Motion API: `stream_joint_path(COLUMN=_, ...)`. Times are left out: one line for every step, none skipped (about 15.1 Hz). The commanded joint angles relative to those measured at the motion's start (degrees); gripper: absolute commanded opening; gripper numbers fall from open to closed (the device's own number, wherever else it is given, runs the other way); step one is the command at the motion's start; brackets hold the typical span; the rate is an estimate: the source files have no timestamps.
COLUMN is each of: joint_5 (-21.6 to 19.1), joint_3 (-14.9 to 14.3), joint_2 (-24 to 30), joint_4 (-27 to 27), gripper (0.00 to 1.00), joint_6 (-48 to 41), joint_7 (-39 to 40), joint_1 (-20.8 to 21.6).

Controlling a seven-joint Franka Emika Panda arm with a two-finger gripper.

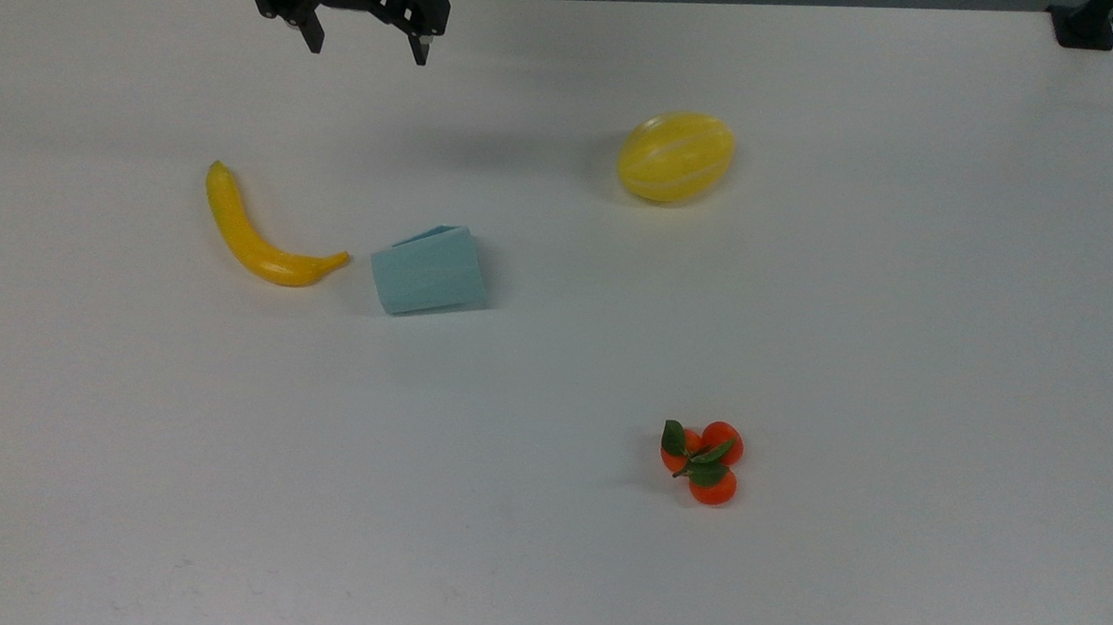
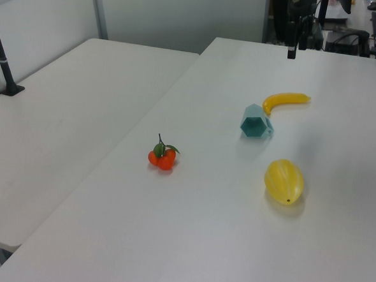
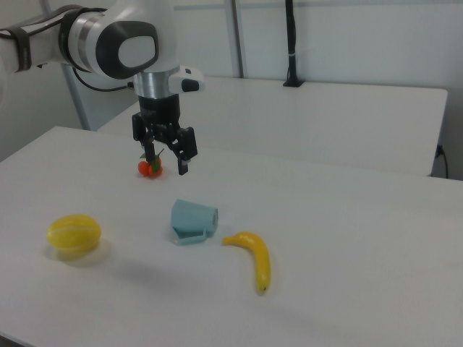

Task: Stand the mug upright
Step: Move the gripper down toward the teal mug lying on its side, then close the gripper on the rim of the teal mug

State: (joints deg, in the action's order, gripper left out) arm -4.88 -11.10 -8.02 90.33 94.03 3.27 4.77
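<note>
My end effector (image 1: pixel 368 45) hangs with fingers spread, empty; the mug (image 1: pixel 428 271) lies on its side well below in the top view, axis running left-right there.

Table (image 1: pixel 899 321): a broad white top, carrying four things spread well apart.
Mug (image 1: pixel 428 270): pale blue, tipped on its side near the middle; in the left view its open mouth faces the camera.
Banana (image 1: pixel 258 236): yellow, curved, its tip just beside the mug on the top view's left.
Melon (image 1: pixel 676 157): yellow with pale stripes, toward the top view's upper right.
Oranges (image 1: pixel 704 461): three small ones with green leaves, clustered toward the top view's lower right.
</note>
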Motion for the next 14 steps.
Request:
stream_joint_path(joint_5=0.0, joint_3=-0.3, joint_2=0.4, joint_4=1.1, gripper=1.00, joint_6=1.5, joint_7=0.9, joint_1=1.0)
stream_joint_path(joint_5=0.0, joint_3=-0.3, joint_2=0.0, joint_4=1.1, gripper=1.00, joint_6=1.6, joint_7=0.9, joint_1=1.1)
stream_joint_path(joint_5=0.1, joint_3=-0.3, joint_2=-1.0, joint_4=1.0, gripper=1.00, joint_6=1.6, joint_7=0.8, joint_1=1.3)
stream_joint_path(joint_5=0.5, joint_3=-0.2, joint_2=-2.0, joint_4=1.0, gripper=1.00, joint_6=2.7, joint_7=0.5, joint_1=2.5)
stream_joint_path(joint_5=1.6, joint_3=-0.2, joint_2=-2.7, joint_4=1.1, gripper=1.00, joint_6=5.8, joint_7=-0.3, joint_1=4.0)
stream_joint_path(joint_5=3.5, joint_3=-0.2, joint_2=-3.5, joint_4=1.5, gripper=1.00, joint_6=8.9, joint_7=-1.8, joint_1=5.2)
stream_joint_path(joint_5=6.0, joint_3=-0.1, joint_2=-5.0, joint_4=1.6, gripper=1.00, joint_6=10.3, joint_7=-4.3, joint_1=6.8)
stream_joint_path(joint_5=9.3, joint_3=0.0, joint_2=-6.7, joint_4=1.5, gripper=1.00, joint_6=10.6, joint_7=-6.8, joint_1=8.4)
stream_joint_path(joint_5=12.9, joint_3=0.0, joint_2=-8.2, joint_4=1.6, gripper=1.00, joint_6=11.0, joint_7=-9.2, joint_1=10.1)
stream_joint_path(joint_5=15.8, joint_3=0.0, joint_2=-9.5, joint_4=1.7, gripper=1.00, joint_6=11.9, joint_7=-11.2, joint_1=11.7)
stream_joint_path(joint_5=18.0, joint_3=0.0, joint_2=-10.9, joint_4=1.9, gripper=1.00, joint_6=12.8, joint_7=-12.7, joint_1=12.8)
stream_joint_path(joint_5=20.1, joint_3=0.0, joint_2=-12.0, joint_4=2.1, gripper=1.00, joint_6=14.1, joint_7=-14.1, joint_1=13.6)
stream_joint_path(joint_5=22.4, joint_3=0.0, joint_2=-13.2, joint_4=2.3, gripper=1.00, joint_6=15.1, joint_7=-15.3, joint_1=14.3)
stream_joint_path(joint_5=25.2, joint_3=0.0, joint_2=-14.6, joint_4=2.7, gripper=1.00, joint_6=16.1, joint_7=-16.6, joint_1=15.0)
